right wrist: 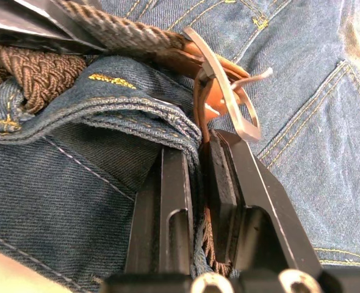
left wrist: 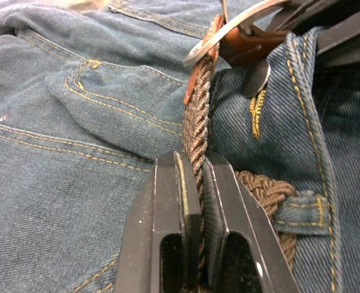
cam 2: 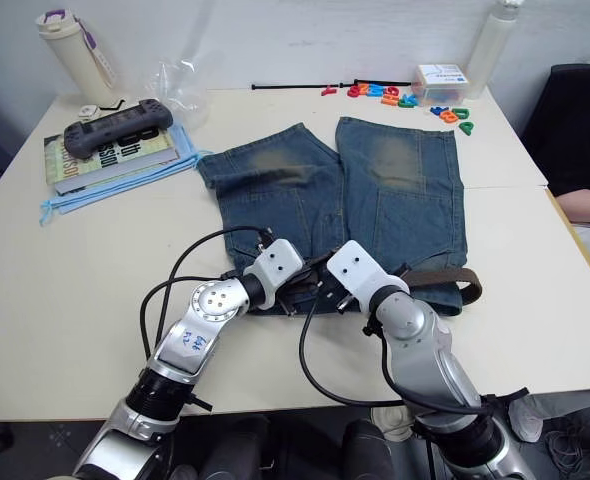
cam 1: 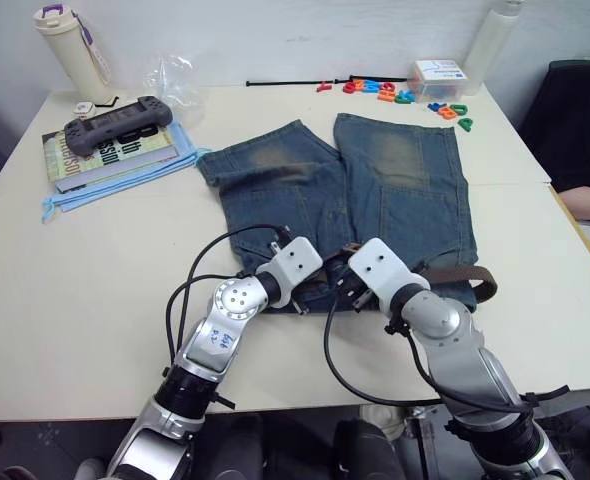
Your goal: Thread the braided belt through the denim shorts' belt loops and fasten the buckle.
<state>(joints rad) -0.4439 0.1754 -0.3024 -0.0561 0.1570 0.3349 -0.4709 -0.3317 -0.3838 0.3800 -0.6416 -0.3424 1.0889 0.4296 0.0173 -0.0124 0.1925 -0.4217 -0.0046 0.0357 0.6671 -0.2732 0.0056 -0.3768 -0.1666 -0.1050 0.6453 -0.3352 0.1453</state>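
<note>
At the near edge of the counter, over the waistband of the denim shorts, we see both sets of jaws meeting. The left gripper is clenched on the braided belt, which runs edge-on between its jaws. The right gripper pinches waistband denim and belt just below the buckle. The belt is dark-brown weave; its silver frame stands tilted beside tan leather.
</note>
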